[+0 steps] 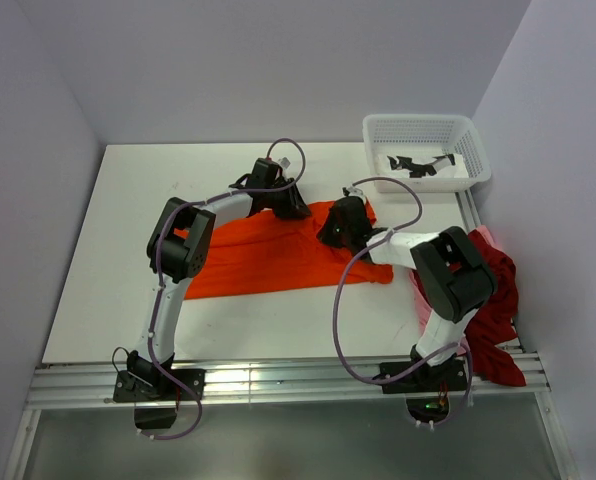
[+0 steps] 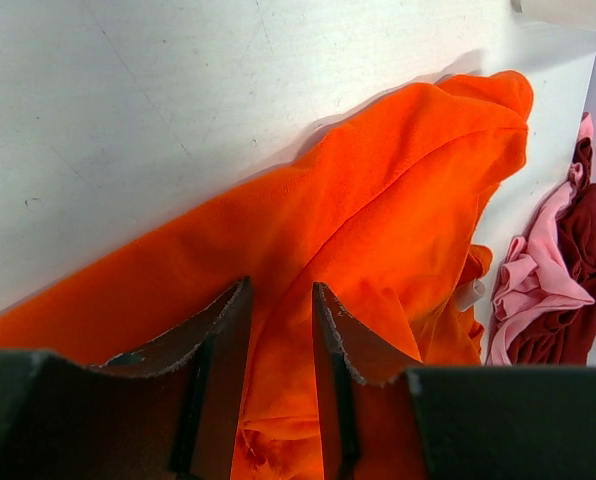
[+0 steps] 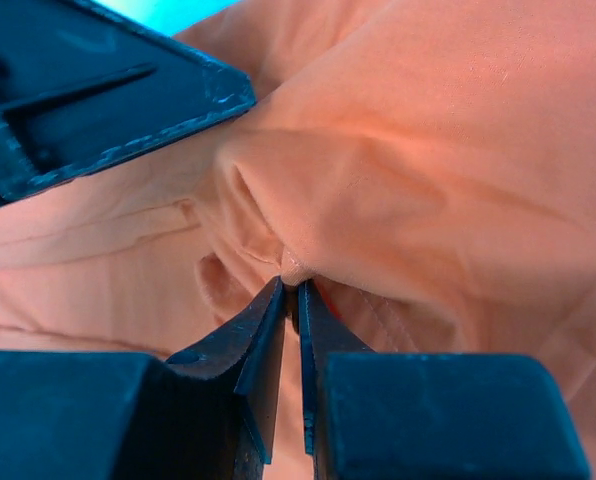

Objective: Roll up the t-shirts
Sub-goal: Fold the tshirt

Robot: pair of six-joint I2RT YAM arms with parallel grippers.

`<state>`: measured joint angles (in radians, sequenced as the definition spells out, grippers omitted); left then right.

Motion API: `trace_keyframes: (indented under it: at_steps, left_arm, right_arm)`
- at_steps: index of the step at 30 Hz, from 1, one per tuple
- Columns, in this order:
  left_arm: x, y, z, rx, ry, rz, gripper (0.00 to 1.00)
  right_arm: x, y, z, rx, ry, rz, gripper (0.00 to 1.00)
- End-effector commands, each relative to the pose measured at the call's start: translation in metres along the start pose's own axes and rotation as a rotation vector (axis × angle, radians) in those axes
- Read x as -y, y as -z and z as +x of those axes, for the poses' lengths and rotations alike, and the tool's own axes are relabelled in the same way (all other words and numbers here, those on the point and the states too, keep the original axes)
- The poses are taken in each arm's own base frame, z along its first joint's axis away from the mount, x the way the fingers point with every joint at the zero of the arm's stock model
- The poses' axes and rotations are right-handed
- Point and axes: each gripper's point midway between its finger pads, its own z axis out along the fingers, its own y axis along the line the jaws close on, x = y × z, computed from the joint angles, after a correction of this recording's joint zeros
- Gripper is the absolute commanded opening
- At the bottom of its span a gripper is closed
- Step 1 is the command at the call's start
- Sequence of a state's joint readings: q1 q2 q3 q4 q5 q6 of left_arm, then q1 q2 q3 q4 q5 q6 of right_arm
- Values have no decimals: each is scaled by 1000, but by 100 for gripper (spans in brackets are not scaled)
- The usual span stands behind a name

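The bright orange t-shirt (image 1: pixel 268 255) lies spread across the middle of the white table (image 1: pixel 108 290). My left gripper (image 1: pixel 290 205) is at the shirt's far edge, and in the left wrist view its jaws (image 2: pixel 282 285) hold a bunched fold of the orange cloth (image 2: pixel 398 190). My right gripper (image 1: pixel 333 232) sits close beside it on the shirt's right part. In the right wrist view its tips (image 3: pixel 290 285) are pinched on a small fold of the shirt (image 3: pixel 428 150). A dark red t-shirt (image 1: pixel 493 300) and a pale pink one (image 1: pixel 423 290) lie heaped at the right edge.
A white mesh basket (image 1: pixel 418 120) stands at the far right corner with white and black items inside. The pink (image 2: pixel 538 280) and dark red (image 2: pixel 588 250) cloth pile drapes around the right arm's base. Walls close in on both sides of the table.
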<state>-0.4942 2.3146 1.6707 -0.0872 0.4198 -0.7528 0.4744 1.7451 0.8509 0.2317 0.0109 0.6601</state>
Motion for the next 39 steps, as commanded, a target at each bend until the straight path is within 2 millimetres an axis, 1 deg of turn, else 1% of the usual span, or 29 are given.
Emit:
trace_keyframes:
  at_steps: [1,8,11,13,15,18,21,22,27,29,39]
  left_arm:
    - [7,2,-7,22,-31,1,36]
    - [5,4,-7,26,-30,-11,36]
    - [6,5,-6,24,-32,-13,36]
    - [6,7,-7,26,-33,-15,36]
    - [7,7,-7,26,-34,-14,36]
    - [8,8,-6,26,-33,-9,36]
    - [8,10,-7,28,-36,-12,36]
    - [7,10,-6,28,-34,-15,36]
    - [9,11,-6,27,-34,-11,36]
    - [10,11,-5,27,-36,-9,36]
    - [15,17,-9,39,-46,-13,36]
  right_arm:
    - [-18,17,-13,53,15,-64,16]
    - [-31,26,5,12,30,-115,16]
    - [-37,29,14,-6,44,-137,26]
    - [-44,33,19,-13,56,-169,28]
    - [-52,38,24,-24,68,-216,34]
    - [-58,47,23,8,85,-270,43]
    - [-55,54,15,49,97,-267,48]
    - [-55,57,10,69,96,-262,50]
    - [-49,54,0,88,77,-200,52]
    - [-42,52,1,81,64,-169,52]
    - [-31,40,6,69,4,-117,52]
